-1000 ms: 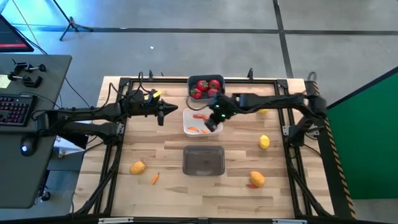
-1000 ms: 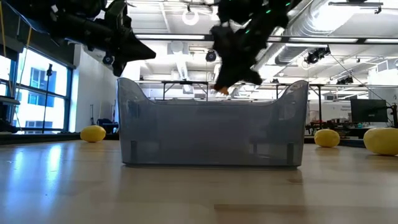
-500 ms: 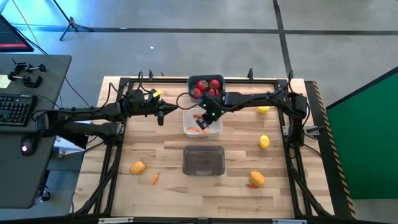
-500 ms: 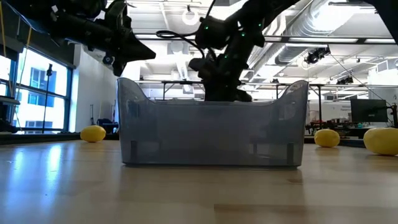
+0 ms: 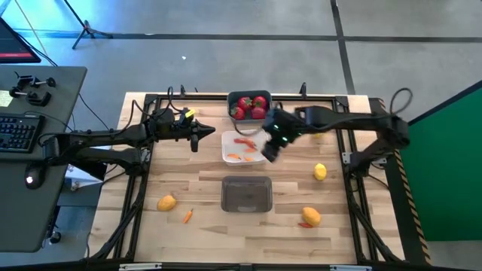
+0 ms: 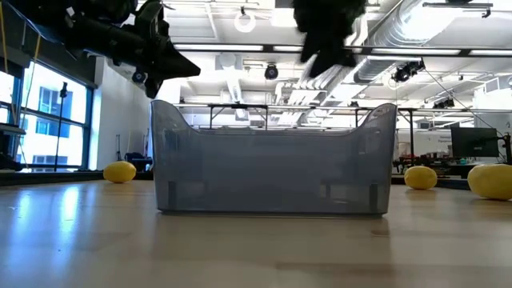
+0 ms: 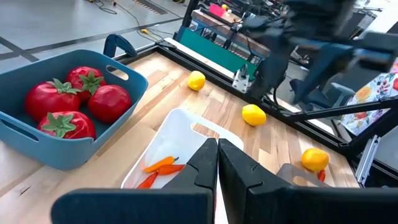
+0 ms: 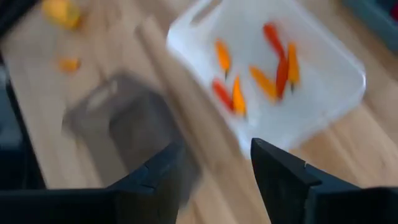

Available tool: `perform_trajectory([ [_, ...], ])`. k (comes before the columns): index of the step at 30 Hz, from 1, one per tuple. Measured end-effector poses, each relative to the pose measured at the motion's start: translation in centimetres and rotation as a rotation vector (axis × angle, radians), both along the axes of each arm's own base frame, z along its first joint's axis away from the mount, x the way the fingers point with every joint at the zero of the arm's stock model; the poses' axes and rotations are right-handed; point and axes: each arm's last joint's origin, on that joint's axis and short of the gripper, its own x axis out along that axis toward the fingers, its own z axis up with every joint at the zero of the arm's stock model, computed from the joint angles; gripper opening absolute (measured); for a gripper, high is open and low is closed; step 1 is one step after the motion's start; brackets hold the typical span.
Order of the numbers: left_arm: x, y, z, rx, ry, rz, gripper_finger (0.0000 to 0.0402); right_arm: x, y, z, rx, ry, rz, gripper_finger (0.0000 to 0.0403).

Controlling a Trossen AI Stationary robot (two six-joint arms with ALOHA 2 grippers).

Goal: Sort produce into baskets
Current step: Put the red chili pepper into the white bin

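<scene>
Nearest the front edge of the table, the unsorted produce lies loose: a lemon with a small orange chili pepper beside it on the left, and another lemon on the right with a bit of red and orange just under it, too small to name. Between them stands the translucent grey basket, empty, so I take it to be meant for the lemons.

A third lemon sits farther back on the right, well apart from any basket.

Behind the grey basket is the white basket, holding several red and orange chili peppers and nothing else. The right gripper hangs just beside its right rim, fingers spread with nothing between them, which suits an arm that has no load and is free to fetch another piece.

The left gripper waits level with the white basket, off its left side, fingers pressed together and empty, kept clear of the working arm.

Farthest back, the blue basket holds the red tomatoes, and a fourth lemon shows beyond the right arm.
</scene>
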Motion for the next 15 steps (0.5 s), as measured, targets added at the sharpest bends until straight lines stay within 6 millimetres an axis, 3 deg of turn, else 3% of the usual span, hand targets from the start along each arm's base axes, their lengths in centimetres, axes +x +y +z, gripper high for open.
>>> perform_trajectory([
  [6, 0.0, 0.1, 0.0, 0.017, 0.004, 0.000, 0.0000, -4.0, 5.7, 1.3, 0.003, 0.174, 0.137, 0.0156],
  [15, -0.3, 0.9, 0.0, 0.047, 0.012, 0.033, 0.0000, -5.4, 15.7, -1.0, 0.038, 0.328, 0.314, 0.0154],
])
